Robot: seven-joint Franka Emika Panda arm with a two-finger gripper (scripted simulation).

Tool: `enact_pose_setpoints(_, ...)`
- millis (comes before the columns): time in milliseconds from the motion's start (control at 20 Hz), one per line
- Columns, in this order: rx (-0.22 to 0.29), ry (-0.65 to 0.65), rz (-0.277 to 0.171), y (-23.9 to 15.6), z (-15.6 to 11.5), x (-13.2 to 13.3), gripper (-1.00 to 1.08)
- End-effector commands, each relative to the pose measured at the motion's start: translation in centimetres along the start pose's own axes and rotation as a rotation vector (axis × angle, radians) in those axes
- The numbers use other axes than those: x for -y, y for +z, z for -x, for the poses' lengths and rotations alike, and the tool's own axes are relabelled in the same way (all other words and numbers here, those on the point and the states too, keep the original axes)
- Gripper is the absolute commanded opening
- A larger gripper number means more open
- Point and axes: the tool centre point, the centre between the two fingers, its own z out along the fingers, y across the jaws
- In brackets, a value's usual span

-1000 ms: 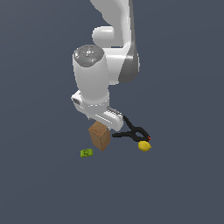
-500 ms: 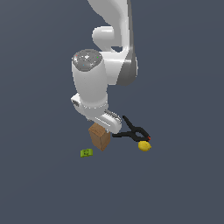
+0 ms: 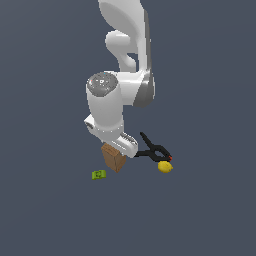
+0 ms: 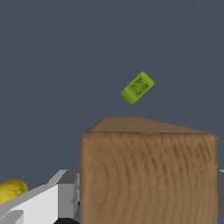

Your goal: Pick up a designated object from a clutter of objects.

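The designated object is a brown box (image 3: 114, 160) standing upright under my white arm. In the wrist view the brown box (image 4: 148, 175) fills the lower frame, wood-grained, with its top face visible. My gripper (image 4: 148, 199) is open and straddles it: one grey finger (image 4: 68, 194) sits close beside one side, and a sliver of the other finger (image 4: 221, 192) shows at the opposite side. In the exterior view the gripper (image 3: 119, 150) sits right at the box's top, its fingers hidden by the hand. The rest of the clutter of objects lies around the box.
A black clamp (image 3: 152, 151) lies to the exterior view's right of the box, with a yellow lemon (image 3: 165, 167) just beyond it; the lemon (image 4: 11, 190) also shows at the wrist view's edge. A small flat green item (image 3: 99, 174) (image 4: 138, 88) lies on the box's other side.
The arm has come down toward the brown box over the last second. The box, clamp, lemon and green item have stayed where they were.
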Motion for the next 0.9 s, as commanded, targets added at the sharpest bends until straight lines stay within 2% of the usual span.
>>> enact_pose_setpoints(0, -0.001, 0.001, -0.001, 0.86, -0.03, -0.01, 1.00)
enact_pose_setpoints(200, -0.001, 0.001, -0.001, 1.31, -0.11, 0.07, 1.00)
enact_pose_setpoints(250, -0.001, 0.001, -0.001, 1.31, -0.11, 0.07, -1.00)
enact_pose_setpoints(850, -0.001, 0.001, -0.001, 1.07, -0.05, 0.14, -1.00)
